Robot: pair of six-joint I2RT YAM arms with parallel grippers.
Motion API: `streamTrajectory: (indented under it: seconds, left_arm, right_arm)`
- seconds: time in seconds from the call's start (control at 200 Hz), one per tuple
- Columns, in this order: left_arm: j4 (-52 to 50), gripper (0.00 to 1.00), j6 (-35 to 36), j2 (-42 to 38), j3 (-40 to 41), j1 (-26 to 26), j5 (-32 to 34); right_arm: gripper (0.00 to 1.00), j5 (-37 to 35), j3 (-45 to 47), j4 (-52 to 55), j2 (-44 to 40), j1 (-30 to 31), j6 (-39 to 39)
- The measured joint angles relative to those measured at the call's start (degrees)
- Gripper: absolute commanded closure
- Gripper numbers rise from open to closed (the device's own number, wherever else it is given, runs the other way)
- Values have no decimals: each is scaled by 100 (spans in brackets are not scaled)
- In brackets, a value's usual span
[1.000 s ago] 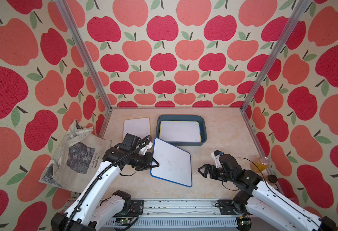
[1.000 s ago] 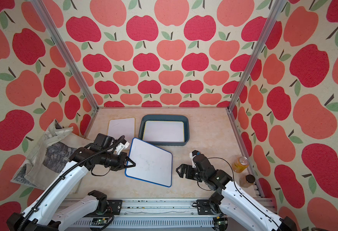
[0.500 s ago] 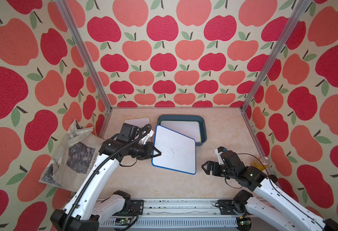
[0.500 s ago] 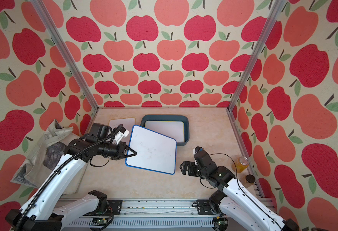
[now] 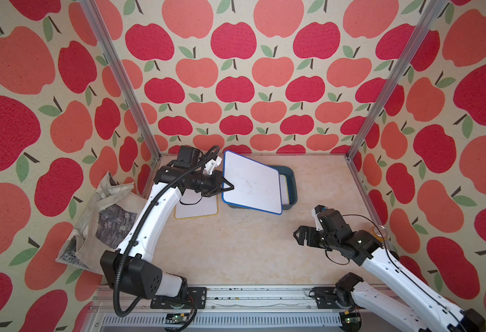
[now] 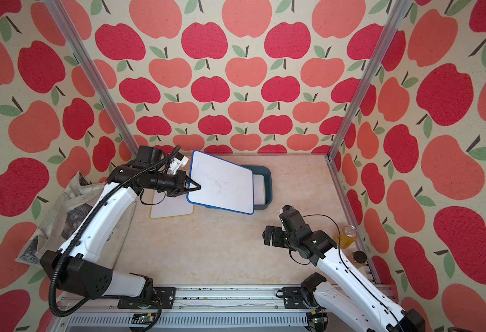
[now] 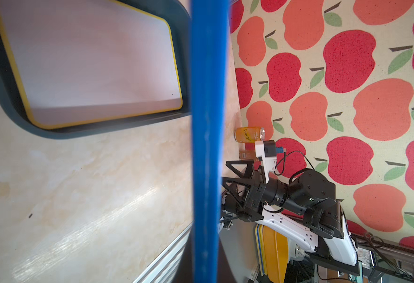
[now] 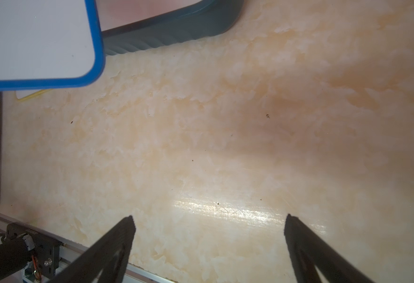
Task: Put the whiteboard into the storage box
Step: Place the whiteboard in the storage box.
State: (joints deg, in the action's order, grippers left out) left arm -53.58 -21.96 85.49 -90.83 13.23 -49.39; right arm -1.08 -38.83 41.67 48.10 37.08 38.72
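One blue-edged whiteboard (image 5: pixel 253 182), clamped at its edge by the left claw (image 5: pixel 229 188), has risen from the middle of the table (image 5: pixel 236 247) and now hangs tilted over the storage box (image 5: pixel 292 184), covering most of it. The right claw (image 5: pixel 297 236), spread open, stays low at the right.

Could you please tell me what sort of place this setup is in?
Most likely a staged robot test cell, not a home: apple-print walls on aluminium posts, two arms mounted on a rail at the table edge, with a blue-framed whiteboard and a storage box as props.
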Motion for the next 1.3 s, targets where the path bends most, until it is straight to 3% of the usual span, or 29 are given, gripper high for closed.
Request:
streamTrajectory:
  seconds: [0.585, 1.301]
  left_arm:
    - [-411, 100, 367, 3112, -2743, -166, -474]
    - [-339, 100, 295, 4284, -3180, 33, -1003]
  right_arm:
    - [1, -299, -887, -44, 1342, -98, -546]
    - [1, -361, -1078, 2, 1803, -201, -767]
